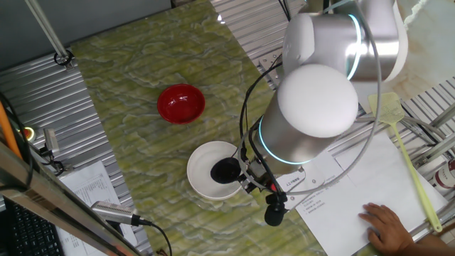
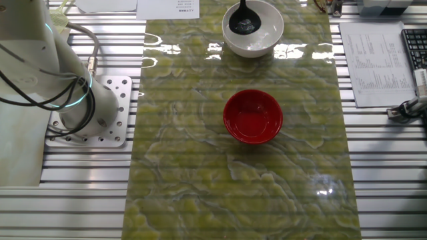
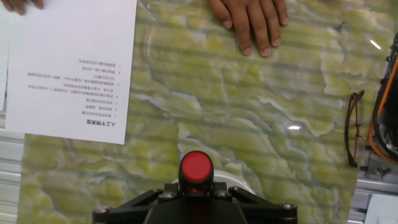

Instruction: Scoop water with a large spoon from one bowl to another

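1. Gripping the large spoon (image 1: 229, 171) by its handle, the claw (image 1: 250, 178) is pinched on it beside the white bowl's rim; the hand view shows the handle's red tip (image 3: 196, 168) end-on between the black finger mounts.
2. One ladle is in view: black, with a round deep cup (image 2: 242, 24) sitting inside the white bowl.
3. Two bowls stand on the bench: one bowl (image 1: 206, 179), plain white, round and wider, well in from the mat's short edges; another (image 2: 253, 117), small, round and glossy red, near the mat's middle, well apart from the white one.
4. One glossy green-yellow marbled mat (image 2: 200, 173) covers the ribbed metal bench.
5. One yellow-green fly swatter (image 1: 402, 142) lies across white printed paper (image 1: 370, 178).
6. One bare hand (image 1: 387, 226) rests on that paper.
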Robot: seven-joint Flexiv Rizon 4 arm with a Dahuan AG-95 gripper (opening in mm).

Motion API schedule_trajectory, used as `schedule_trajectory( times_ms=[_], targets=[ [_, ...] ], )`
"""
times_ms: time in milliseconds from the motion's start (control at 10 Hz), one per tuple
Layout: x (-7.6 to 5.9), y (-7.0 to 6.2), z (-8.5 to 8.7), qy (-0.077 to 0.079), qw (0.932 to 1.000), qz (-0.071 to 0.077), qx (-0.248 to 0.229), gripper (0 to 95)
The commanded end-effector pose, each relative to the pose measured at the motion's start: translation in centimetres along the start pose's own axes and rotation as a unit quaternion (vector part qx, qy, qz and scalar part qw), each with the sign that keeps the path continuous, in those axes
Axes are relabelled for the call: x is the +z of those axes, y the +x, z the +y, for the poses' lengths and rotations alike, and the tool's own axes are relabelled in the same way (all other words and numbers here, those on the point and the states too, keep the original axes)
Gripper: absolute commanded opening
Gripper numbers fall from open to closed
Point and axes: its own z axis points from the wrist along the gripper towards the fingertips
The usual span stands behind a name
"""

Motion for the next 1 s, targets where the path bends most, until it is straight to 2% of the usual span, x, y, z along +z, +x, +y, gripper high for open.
schedule_trajectory(
  times_ms=[100,700,1000],
  targets=[
    [-0.4,0.5,-0.1,0.000,1.0000,0.002,-0.001,0.0],
    [-2.0,1.3,-0.8,-0.002,0.9998,0.021,0.005,0.0],
    [-2.2,1.6,-0.8,-0.003,0.9997,0.022,0.008,0.0]
  ],
)
